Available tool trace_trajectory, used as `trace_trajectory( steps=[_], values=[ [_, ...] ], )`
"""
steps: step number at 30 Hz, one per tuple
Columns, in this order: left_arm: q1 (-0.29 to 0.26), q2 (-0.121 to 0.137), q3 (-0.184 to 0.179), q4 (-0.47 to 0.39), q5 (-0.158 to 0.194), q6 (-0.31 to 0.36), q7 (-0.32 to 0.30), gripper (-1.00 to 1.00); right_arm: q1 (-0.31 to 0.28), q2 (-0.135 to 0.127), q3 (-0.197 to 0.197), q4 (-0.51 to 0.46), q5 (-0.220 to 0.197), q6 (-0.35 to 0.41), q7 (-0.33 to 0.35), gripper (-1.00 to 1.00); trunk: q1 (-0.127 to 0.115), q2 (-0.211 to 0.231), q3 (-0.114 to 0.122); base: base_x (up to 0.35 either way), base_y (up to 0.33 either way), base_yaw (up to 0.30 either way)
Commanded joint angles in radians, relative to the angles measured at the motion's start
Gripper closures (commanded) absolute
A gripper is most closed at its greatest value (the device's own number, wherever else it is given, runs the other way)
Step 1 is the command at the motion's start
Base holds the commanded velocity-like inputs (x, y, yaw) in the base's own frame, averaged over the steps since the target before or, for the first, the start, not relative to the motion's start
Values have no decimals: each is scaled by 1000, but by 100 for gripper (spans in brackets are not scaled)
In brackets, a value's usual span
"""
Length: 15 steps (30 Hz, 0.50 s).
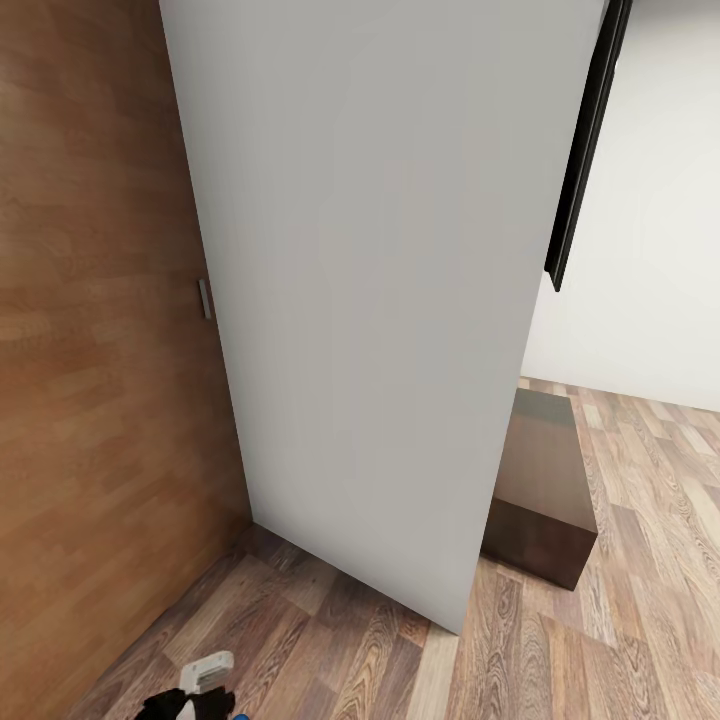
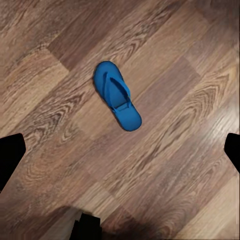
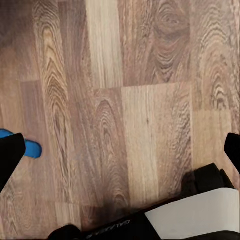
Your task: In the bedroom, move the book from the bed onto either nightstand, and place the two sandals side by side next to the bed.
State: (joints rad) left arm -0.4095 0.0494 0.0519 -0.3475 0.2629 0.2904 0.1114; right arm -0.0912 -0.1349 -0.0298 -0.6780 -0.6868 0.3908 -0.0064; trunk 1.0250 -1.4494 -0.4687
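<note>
One bright blue sandal lies flat on the wood-plank floor in the left wrist view, straps up. My left gripper hovers above it, open, with its dark fingertips far apart and nothing between them. In the right wrist view a sliver of a blue sandal peeks out beside one fingertip. My right gripper is open over bare floor. The book, the bed and the nightstands are out of view.
A tall light-grey panel stands close ahead, with a brown wooden wall bearing a small handle to its left. A low dark-brown cabinet sits behind the panel at right. My base shows in the right wrist view.
</note>
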Motion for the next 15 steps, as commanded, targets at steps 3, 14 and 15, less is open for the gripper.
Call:
trace_trajectory(
  steps=[3,14,15],
  values=[
    [-28,-4,1,-2,16,11,7,-100,-22,-3,-2,-5,-53,33,19,-100,0,-1,-1,0,0,0],
    [-149,-51,4,-2,86,53,166,-100,-54,-5,-2,-75,-236,58,181,-100,0,-1,-1,0,0,0],
    [-158,-54,5,-2,107,54,187,-100,-54,-5,-2,-87,-244,59,201,-100,0,-1,-1,0,0,0]
  ],
)
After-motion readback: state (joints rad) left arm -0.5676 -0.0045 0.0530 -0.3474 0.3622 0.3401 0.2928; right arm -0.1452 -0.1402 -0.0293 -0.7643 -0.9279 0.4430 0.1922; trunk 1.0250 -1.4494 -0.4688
